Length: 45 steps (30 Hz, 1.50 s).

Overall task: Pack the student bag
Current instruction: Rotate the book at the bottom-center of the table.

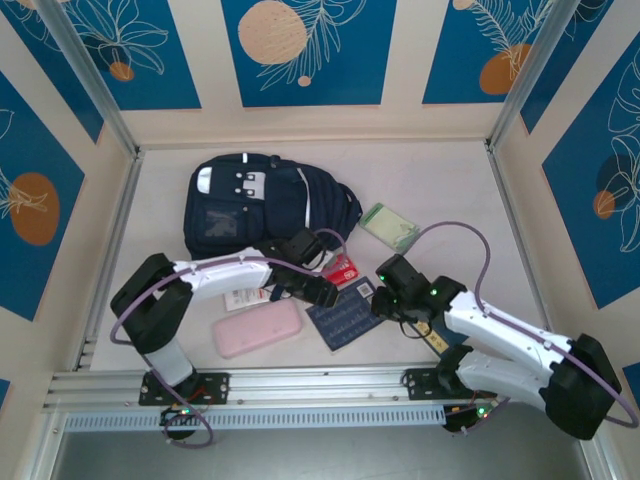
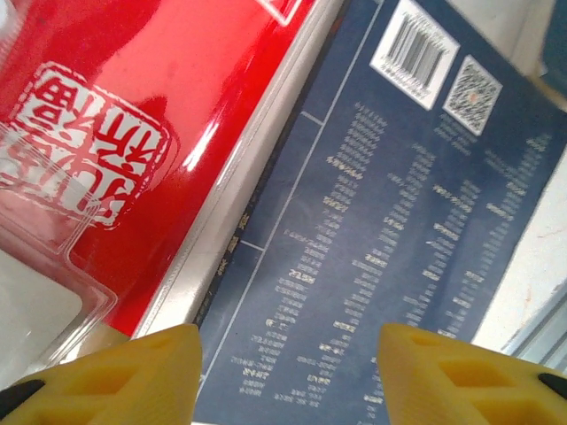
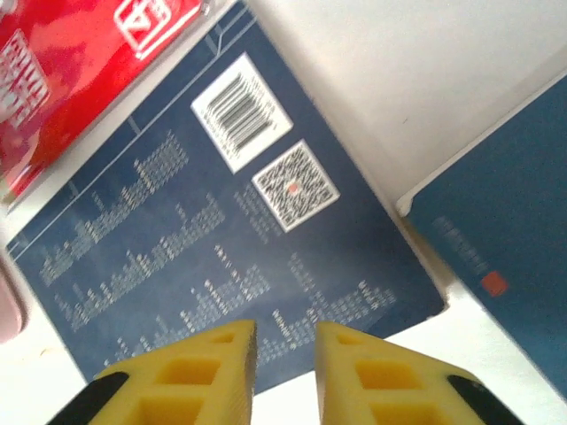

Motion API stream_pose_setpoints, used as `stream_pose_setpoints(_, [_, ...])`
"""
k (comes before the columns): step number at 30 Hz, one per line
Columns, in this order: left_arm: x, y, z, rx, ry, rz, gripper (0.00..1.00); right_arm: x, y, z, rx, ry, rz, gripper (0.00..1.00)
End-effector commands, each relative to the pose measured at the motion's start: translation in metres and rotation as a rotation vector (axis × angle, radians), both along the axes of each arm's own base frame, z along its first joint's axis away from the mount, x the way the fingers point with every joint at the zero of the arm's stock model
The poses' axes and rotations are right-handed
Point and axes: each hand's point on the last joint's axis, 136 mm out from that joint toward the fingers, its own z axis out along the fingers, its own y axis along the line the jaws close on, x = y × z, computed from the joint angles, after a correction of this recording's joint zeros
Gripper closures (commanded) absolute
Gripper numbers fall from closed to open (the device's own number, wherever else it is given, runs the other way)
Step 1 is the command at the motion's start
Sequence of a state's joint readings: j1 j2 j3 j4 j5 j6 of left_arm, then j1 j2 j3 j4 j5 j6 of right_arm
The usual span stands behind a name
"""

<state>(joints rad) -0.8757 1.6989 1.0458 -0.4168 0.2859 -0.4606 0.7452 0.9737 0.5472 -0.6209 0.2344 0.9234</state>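
The navy student bag (image 1: 262, 205) lies flat at the back of the table, its white-patched pocket facing up. My left gripper (image 1: 320, 292) hovers in front of it, over a red packet (image 2: 106, 133) and a navy booklet (image 2: 399, 239). Its yellow fingers (image 2: 133, 372) stand wide apart with nothing between them, so my left gripper (image 2: 288, 376) is open. My right gripper (image 1: 384, 298) hangs over the right edge of the navy booklet (image 3: 177, 257). That right gripper (image 3: 286, 372) is open by a narrow gap and holds nothing.
A pink pencil case (image 1: 258, 328) lies near the front edge, with a white card (image 1: 240, 298) behind it. A pale green notebook (image 1: 390, 227) sits right of the bag. A second blue book (image 3: 505, 230) lies beside the booklet under my right arm. The aluminium rail (image 1: 320, 385) borders the front.
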Motion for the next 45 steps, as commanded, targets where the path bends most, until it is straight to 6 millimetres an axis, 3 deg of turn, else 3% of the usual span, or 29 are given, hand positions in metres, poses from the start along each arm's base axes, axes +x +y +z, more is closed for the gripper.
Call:
stream_pose_setpoints(1, [0.001,-0.015,0.001,-0.043,0.017,-0.041,0.46,-0.025,0.012,-0.015,0.112,0.097,0.055,0.77])
stream_pose_setpoints(7, [-0.001,-0.018,-0.016,-0.018,0.067,-0.047,0.45,-0.036,0.005,-0.041,0.046,0.198,0.028,0.76])
stream_pose_setpoints(11, [-0.001,-0.014,-0.027,0.014,0.073,-0.046,0.43,-0.028,0.003,-0.05,0.0,0.205,0.004,0.75])
stream_pose_setpoints(18, [-0.006,-0.011,-0.035,0.028,0.094,-0.053,0.42,0.007,-0.011,-0.051,-0.047,0.138,-0.106,0.74])
stream_pose_setpoints(26, [-0.014,-0.018,-0.027,-0.014,0.103,-0.096,0.45,0.045,-0.026,-0.029,-0.061,0.082,-0.167,0.68])
stream_pose_setpoints(31, [-0.015,-0.018,-0.029,-0.019,0.11,-0.106,0.45,0.036,-0.027,-0.018,0.008,0.075,-0.186,0.59])
stream_pose_setpoints(36, [-0.016,-0.023,-0.031,-0.032,0.122,-0.112,0.45,0.015,-0.021,-0.03,0.118,0.134,-0.191,0.47])
stream_pose_setpoints(41, [-0.017,-0.025,-0.031,-0.046,0.129,-0.121,0.45,0.006,-0.007,-0.04,0.269,0.202,-0.198,0.45])
stream_pose_setpoints(45, [-0.019,-0.025,-0.029,-0.057,0.125,-0.129,0.46,0.011,0.011,-0.034,0.383,0.185,-0.158,0.46])
